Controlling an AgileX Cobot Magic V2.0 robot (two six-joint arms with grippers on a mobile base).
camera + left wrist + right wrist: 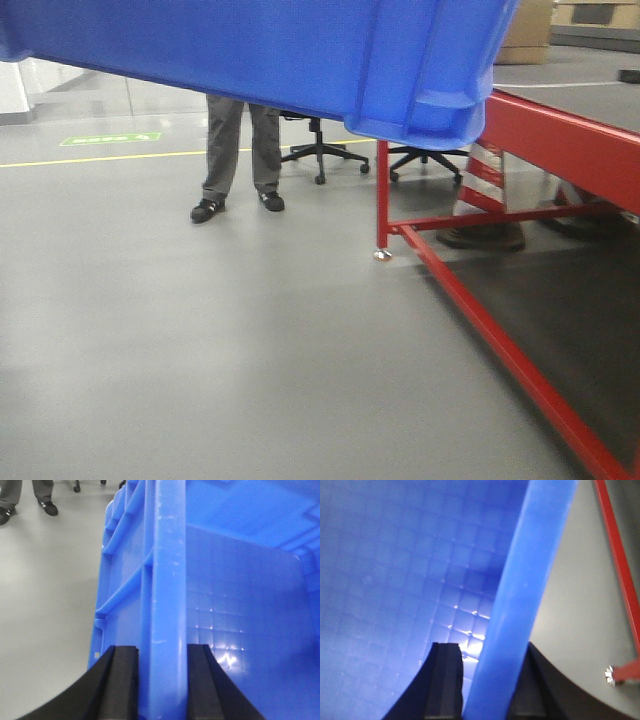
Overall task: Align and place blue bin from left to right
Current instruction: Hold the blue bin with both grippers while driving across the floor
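The blue bin [300,50] hangs in the air across the top of the front view, its rounded bottom corner just left of the red frame. In the left wrist view my left gripper [162,680] is shut on the blue bin's rim [170,580], one black finger outside the wall and one inside. The right wrist view shows my right gripper [487,680] shut on the opposite rim [530,570], with the gridded bin floor [395,580] to the left of it.
A red metal table frame [560,140] stands at the right, one foot [382,254] on the grey floor. A person's legs [240,150] and two office chairs [320,150] are behind the bin. A red-and-white cone [485,175] sits under the frame.
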